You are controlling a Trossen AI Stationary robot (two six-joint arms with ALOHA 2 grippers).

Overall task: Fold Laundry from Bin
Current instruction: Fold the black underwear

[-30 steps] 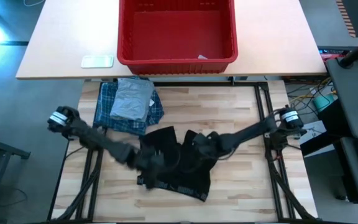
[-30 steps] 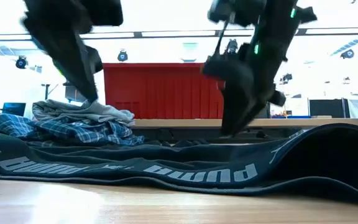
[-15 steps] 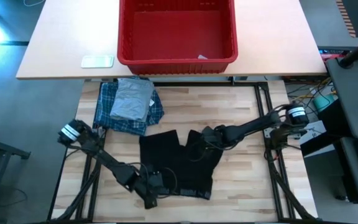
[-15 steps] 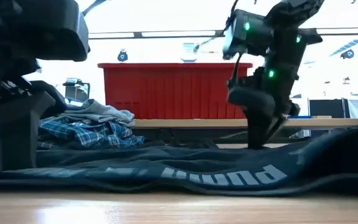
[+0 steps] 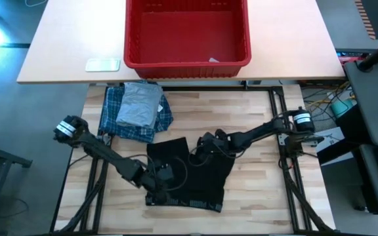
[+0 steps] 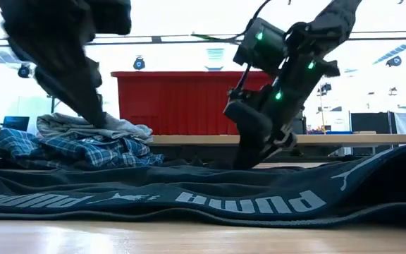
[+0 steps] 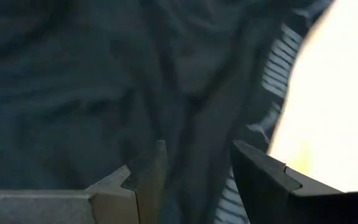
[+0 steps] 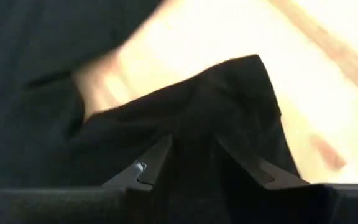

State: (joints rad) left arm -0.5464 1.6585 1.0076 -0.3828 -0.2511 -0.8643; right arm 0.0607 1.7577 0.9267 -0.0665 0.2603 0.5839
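Note:
The black garment (image 5: 199, 180) lies spread on the wooden table, its lettered waistband (image 6: 238, 201) along the near edge. My left gripper (image 5: 161, 190) stands open over its near left part. In the low view its fingers end above the cloth, and nothing is pinched between them (image 7: 194, 155). My right gripper (image 5: 204, 143) is part open at the garment's far edge, near the middle. A folded grey T-shirt (image 5: 140, 105) rests on the plaid shirt (image 5: 113, 121) at the far left. The red bin (image 5: 186, 64) stands on the table beyond. My right gripper holds its two fingers apart at the black garment's far edge (image 8: 194, 118). The fingers (image 6: 249, 159) slant down from the table's right and far side. The cloth rises a little at the fingers, and the rest lies flat on the table.
A pale flat object (image 5: 102, 64) lies left of the bin on the far table. Bare wood shows to the right of the garment (image 5: 261, 177) and at the near left (image 5: 110, 203). Cables and equipment sit beyond the right edge.
My left gripper dropped to the garment's near left corner by the table's near edge, then came back up and farther in. My right gripper swung toward the right edge, then back left and lower. The waistband has shifted along the near edge.

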